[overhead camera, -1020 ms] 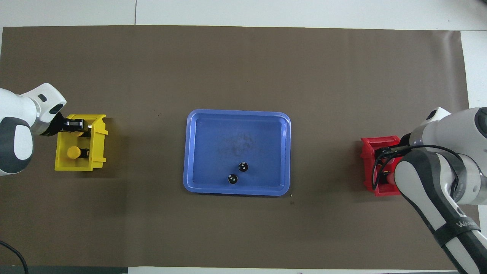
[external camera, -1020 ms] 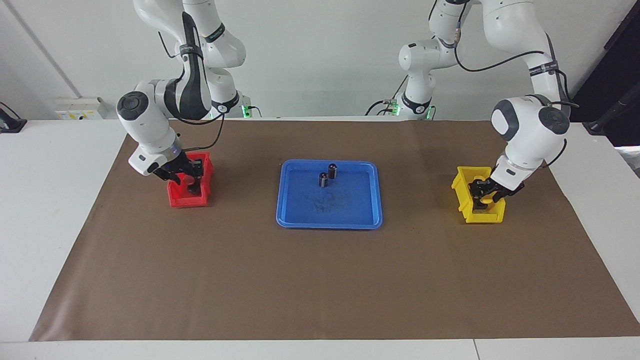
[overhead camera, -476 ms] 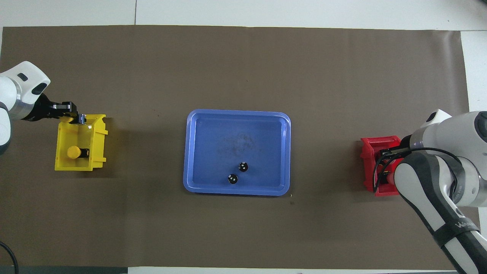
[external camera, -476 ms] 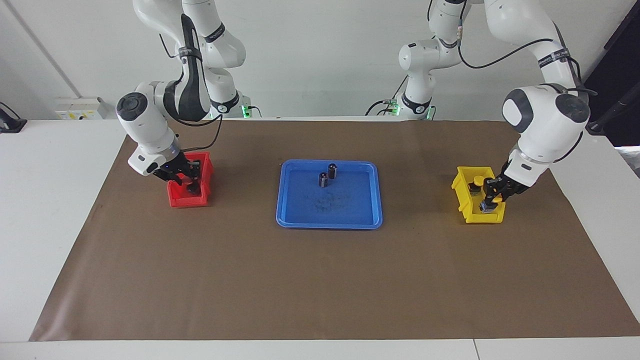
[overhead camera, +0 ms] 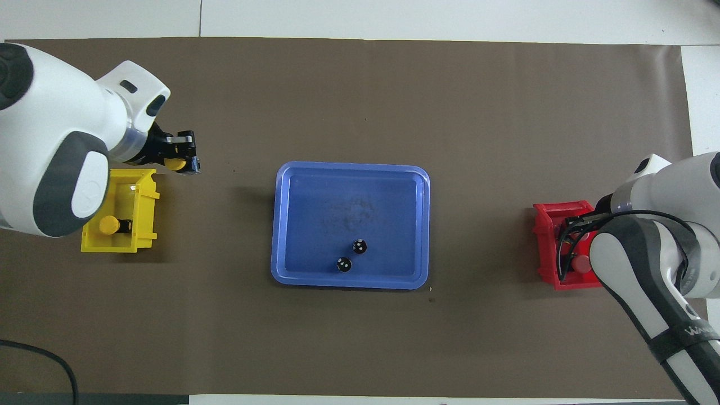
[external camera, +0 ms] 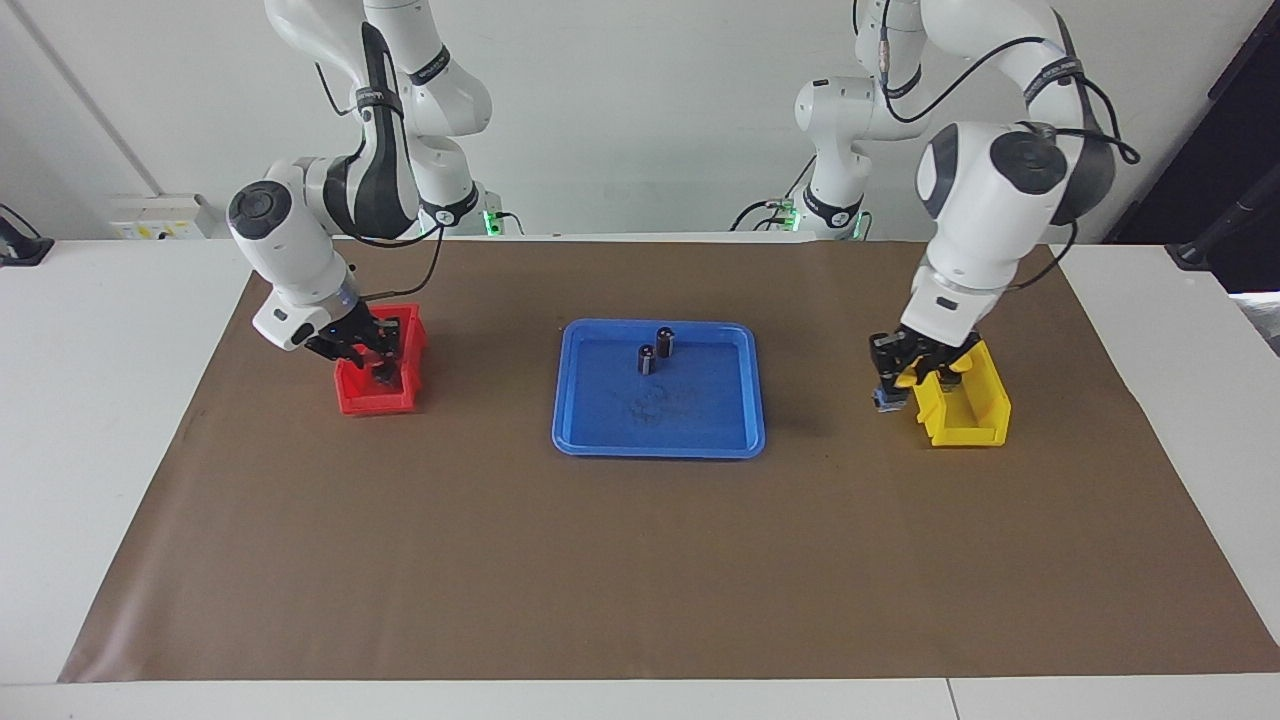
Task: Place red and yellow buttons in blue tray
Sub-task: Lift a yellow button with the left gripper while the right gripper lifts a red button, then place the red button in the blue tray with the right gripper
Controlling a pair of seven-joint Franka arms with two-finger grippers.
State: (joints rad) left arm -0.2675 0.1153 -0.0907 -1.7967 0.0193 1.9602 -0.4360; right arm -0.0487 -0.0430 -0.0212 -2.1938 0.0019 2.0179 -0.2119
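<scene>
My left gripper (external camera: 908,372) is shut on a yellow button (external camera: 903,381) and holds it in the air over the mat, between the yellow bin (external camera: 965,425) and the blue tray (external camera: 660,442). It also shows in the overhead view (overhead camera: 185,156) with the button (overhead camera: 176,164). A second yellow button (overhead camera: 109,225) lies in the yellow bin (overhead camera: 147,191). My right gripper (external camera: 380,360) reaches down into the red bin (external camera: 368,404). One red button (overhead camera: 582,261) shows in the red bin (overhead camera: 543,225); the arm hides the rest. The blue tray (overhead camera: 349,169) holds no buttons.
Two dark capless cylinders (external camera: 665,342) (external camera: 647,359) stand in the blue tray, in the part nearer to the robots. A brown mat (external camera: 640,560) covers the table. The red bin is toward the right arm's end, the yellow bin toward the left arm's end.
My left gripper has lifted a yellow button out of the yellow bin and carried it toward the blue tray. My right gripper has stayed in the red bin.
</scene>
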